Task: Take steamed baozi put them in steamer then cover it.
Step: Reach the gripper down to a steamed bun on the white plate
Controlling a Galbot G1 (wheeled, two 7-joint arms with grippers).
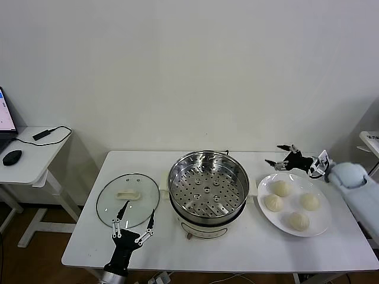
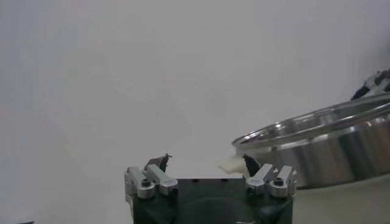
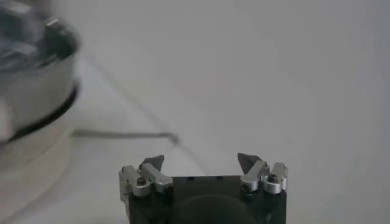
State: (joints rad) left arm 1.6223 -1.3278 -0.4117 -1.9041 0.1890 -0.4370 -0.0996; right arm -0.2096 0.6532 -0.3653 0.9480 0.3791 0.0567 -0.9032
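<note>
Four baozi (image 1: 298, 221) on white plate (image 1: 320, 228), right side of bench (image 1: 249, 251), the two left ones touching each other. Steamer (image 1: 207, 183) at bench centre, uncovered, perforated tray visible inside, nothing in it. Sits on white base (image 1: 204, 228), just left of plate. Glass lid (image 1: 127, 200) with white handle lying flat on bench, left of steamer, close beside it.

Left end effector (image 1: 135, 216) at near-left edge of bench, over near rim of lid, fingers spread wide, grasping nothing. Left wrist view: both fingertips (image 2: 161, 161) apart, steamer wall (image 2: 329, 149) off to one side, small white piece between tip and steamer.

Right end effector (image 1: 284, 155) at far-right of bench, just beyond far rim of plate, pointing left toward steamer. Released, fingers apart, nothing held. Right wrist view: open fingertips (image 3: 152, 163) over bare bench, steamer (image 3: 33, 73) blurred at edge, thin cord (image 3: 122, 135) trailing across bench from base.

Second white table (image 1: 26, 157) far left with mouse (image 1: 12, 157) and cable.
</note>
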